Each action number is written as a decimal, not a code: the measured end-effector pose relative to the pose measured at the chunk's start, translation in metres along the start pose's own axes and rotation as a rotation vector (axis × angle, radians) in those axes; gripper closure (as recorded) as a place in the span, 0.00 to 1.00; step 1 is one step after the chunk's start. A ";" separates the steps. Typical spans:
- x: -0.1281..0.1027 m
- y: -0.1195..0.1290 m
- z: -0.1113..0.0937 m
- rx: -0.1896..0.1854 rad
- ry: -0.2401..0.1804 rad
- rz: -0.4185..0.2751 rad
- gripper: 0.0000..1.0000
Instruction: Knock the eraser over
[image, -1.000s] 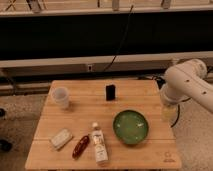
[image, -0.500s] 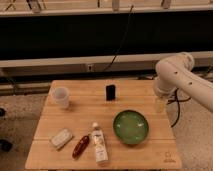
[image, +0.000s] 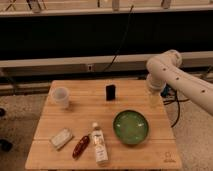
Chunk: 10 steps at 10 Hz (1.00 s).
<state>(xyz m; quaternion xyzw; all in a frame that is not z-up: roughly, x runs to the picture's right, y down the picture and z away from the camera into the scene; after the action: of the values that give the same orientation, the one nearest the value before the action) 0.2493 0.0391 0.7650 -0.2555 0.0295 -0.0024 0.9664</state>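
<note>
The eraser (image: 110, 92) is a small black block standing upright at the back middle of the wooden table (image: 45, 117). My gripper (image: 153, 100) hangs down from the white arm (image: 167, 67) over the table's right edge. It is to the right of the eraser, well apart from it, and just behind the green plate (image: 131, 127).
A clear cup (image: 61, 97) stands at the back left. A pale beige block (image: 61, 138), a red-brown oblong object (image: 80, 146) and a lying bottle (image: 99, 144) are at the front. A dark wall with rails and a hanging cable (image: 122, 42) is behind the table.
The arm has swung left, bringing the gripper from beyond the table's right side to over its right edge. The eraser and the other objects have not moved.
</note>
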 end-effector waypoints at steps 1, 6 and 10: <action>-0.002 -0.001 0.008 0.000 0.008 -0.002 0.20; -0.021 -0.013 0.027 0.007 0.014 -0.030 0.20; -0.028 -0.020 0.037 0.014 0.010 -0.049 0.20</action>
<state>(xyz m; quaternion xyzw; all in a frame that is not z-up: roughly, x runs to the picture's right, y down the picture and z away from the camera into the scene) 0.2241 0.0407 0.8081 -0.2492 0.0278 -0.0274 0.9677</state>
